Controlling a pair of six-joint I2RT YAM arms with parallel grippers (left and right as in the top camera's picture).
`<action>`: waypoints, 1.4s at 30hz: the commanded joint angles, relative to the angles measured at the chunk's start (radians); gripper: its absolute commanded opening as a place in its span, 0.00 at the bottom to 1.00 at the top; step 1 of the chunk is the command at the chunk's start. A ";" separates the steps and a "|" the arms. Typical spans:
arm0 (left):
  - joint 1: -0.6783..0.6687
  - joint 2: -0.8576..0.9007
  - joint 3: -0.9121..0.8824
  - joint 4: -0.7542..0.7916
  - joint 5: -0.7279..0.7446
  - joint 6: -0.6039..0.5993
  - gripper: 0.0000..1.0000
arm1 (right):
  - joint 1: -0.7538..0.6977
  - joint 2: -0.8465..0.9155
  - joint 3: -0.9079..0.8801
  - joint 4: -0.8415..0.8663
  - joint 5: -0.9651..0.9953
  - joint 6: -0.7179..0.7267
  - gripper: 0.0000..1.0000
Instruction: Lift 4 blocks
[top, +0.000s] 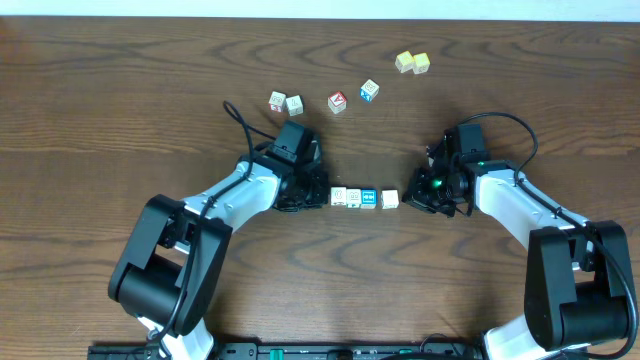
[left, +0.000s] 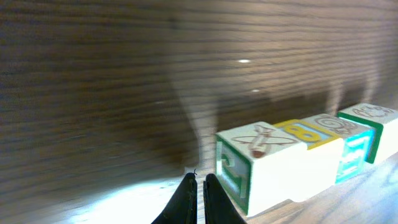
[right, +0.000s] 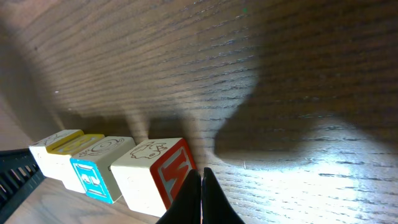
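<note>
Overhead, your four blocks (top: 363, 198) lie in a row on the surface (top: 120, 90) between the left pincer (top: 320, 196) and right pincer (top: 407, 198), both closed tight on nothing, so your next move is probably pushing the left three blocks right to close the gap to the fourth.

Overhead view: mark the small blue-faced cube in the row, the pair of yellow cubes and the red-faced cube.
small blue-faced cube (top: 368, 197), overhead view, its top face.
pair of yellow cubes (top: 404, 62), overhead view, the left cube's top.
red-faced cube (top: 337, 101), overhead view, its red face.
</note>
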 joint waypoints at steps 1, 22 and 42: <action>-0.010 0.014 -0.010 0.011 0.009 -0.001 0.07 | -0.010 0.003 -0.006 0.000 -0.026 0.004 0.01; -0.047 0.014 -0.010 0.014 0.009 -0.013 0.07 | 0.003 0.003 -0.006 -0.009 -0.036 0.024 0.01; -0.047 0.014 -0.010 0.013 0.010 -0.012 0.07 | 0.028 0.003 -0.006 0.017 -0.036 0.071 0.01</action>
